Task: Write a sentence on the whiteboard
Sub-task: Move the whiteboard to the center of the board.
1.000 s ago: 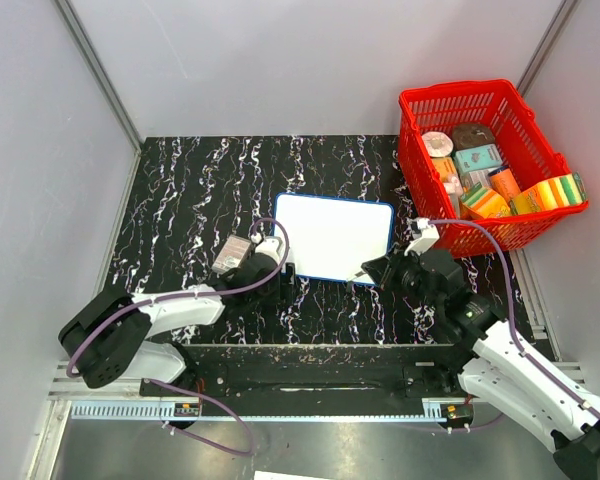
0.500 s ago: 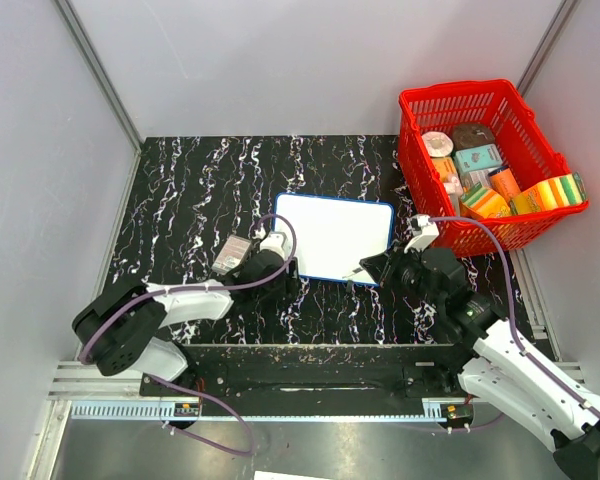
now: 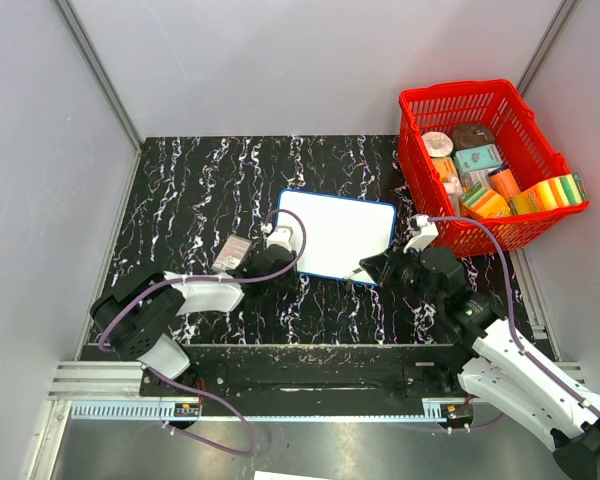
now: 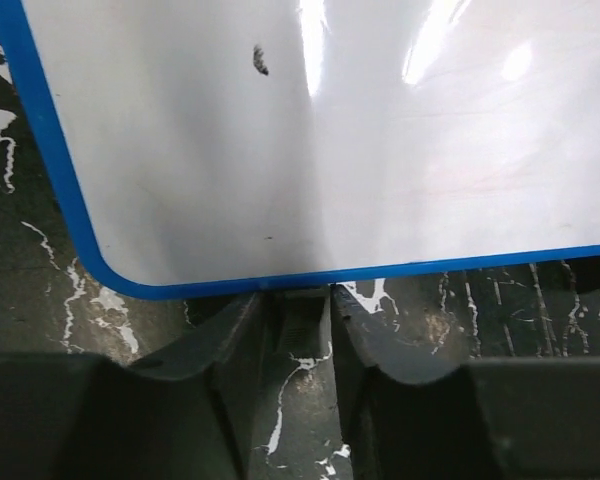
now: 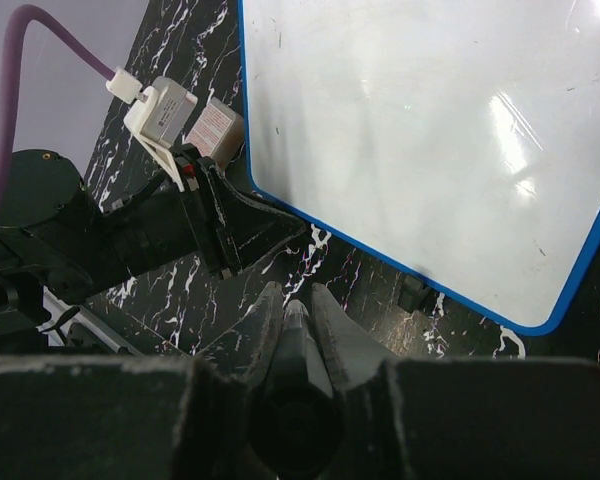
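The whiteboard [image 3: 340,235] lies flat on the black marbled table, a white board with a blue rim. No sentence is in view; only a small dark speck [image 4: 260,60] marks the surface. My left gripper [image 4: 302,295] is at the board's near edge by its left corner [image 3: 292,266]. Its fingers press on either side of a small black tab [image 4: 304,318] under the rim. My right gripper [image 5: 295,295] hovers just short of the near edge [image 3: 370,268], shut on a dark marker [image 5: 298,335] that points toward the board.
A red basket [image 3: 420,150] holding several packages stands at the back right, close to the board's right edge. A small pinkish packet [image 3: 230,253] lies left of the left wrist. Grey walls close in the table on three sides.
My left gripper has slid right and forward to the board's near edge, and its jaws have narrowed. The board has shifted slightly to the right. The right arm is still.
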### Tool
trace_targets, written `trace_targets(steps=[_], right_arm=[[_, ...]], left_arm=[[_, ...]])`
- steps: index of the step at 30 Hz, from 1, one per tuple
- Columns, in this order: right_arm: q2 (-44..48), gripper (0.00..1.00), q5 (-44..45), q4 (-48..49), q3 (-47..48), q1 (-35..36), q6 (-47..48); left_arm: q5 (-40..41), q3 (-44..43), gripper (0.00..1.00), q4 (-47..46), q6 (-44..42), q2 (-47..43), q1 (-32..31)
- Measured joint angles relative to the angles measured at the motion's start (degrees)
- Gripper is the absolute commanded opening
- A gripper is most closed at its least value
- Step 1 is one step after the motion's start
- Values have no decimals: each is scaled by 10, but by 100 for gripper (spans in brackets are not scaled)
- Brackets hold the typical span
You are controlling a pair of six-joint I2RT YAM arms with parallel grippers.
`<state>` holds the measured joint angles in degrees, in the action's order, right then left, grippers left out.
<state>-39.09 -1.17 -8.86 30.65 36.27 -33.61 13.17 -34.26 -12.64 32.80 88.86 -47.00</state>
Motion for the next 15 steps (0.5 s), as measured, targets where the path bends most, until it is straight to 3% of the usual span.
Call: trace_targets(steps=[5, 15], right_arm=[[-7, 0, 0, 0, 0, 0, 0], [-13, 0, 0, 1, 0, 0, 2]], left_arm=[[26, -2, 8, 13, -3, 0, -11], [101, -32, 0, 96, 52, 3, -80]])
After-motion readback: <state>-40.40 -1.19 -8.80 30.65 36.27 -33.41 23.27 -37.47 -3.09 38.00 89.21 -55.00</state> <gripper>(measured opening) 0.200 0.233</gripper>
